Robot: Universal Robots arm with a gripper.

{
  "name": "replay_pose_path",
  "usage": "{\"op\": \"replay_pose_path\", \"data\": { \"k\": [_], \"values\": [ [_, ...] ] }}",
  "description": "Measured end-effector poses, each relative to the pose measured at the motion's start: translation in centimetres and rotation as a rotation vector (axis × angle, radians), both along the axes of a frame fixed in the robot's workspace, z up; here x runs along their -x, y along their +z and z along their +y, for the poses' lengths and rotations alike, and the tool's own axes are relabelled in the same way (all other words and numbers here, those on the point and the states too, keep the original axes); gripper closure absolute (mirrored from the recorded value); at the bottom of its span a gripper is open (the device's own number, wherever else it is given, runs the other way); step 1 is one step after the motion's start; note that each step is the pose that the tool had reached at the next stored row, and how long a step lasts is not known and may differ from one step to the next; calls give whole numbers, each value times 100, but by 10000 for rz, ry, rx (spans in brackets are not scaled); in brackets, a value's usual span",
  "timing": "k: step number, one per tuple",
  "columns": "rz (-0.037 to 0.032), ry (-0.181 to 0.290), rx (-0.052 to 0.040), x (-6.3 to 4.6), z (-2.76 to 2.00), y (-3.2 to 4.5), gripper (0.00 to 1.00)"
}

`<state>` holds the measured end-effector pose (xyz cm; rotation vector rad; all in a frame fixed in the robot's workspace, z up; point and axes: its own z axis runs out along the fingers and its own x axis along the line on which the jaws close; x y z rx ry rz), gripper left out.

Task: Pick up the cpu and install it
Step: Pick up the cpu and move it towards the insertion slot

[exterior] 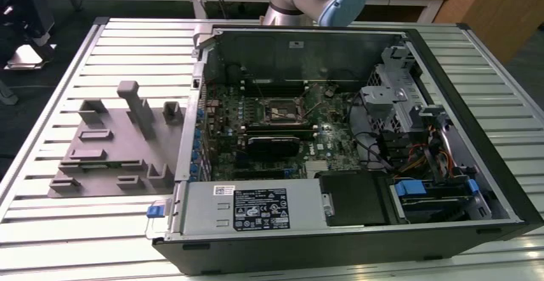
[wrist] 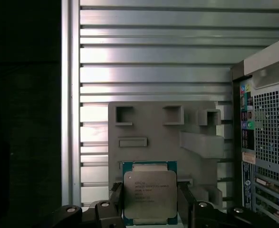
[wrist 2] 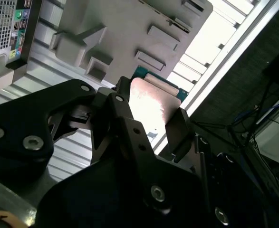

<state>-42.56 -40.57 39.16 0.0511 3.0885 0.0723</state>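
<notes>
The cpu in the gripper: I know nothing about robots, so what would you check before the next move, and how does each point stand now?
1. Grip: the fingers of the gripper flank the cpu, one on each side, in both wrist views. Ok.
2. Clear of the grey fixture plate: in the second wrist view the cpu hangs above it. Ok.
3. Square in the grip: its edges run along the fingers in the first wrist view. Ok.
4. Is the computer case open: the exterior view shows the motherboard exposed. Ok.
5. Is the socket empty and ready: cannot tell.
</notes>
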Motion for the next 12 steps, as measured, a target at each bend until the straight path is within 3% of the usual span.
{"op": "replay_pose_path", "data": {
  "k": [12],
  "values": [
    [-1, 0, 0, -272, 0, -1, 46]
  ]
}}
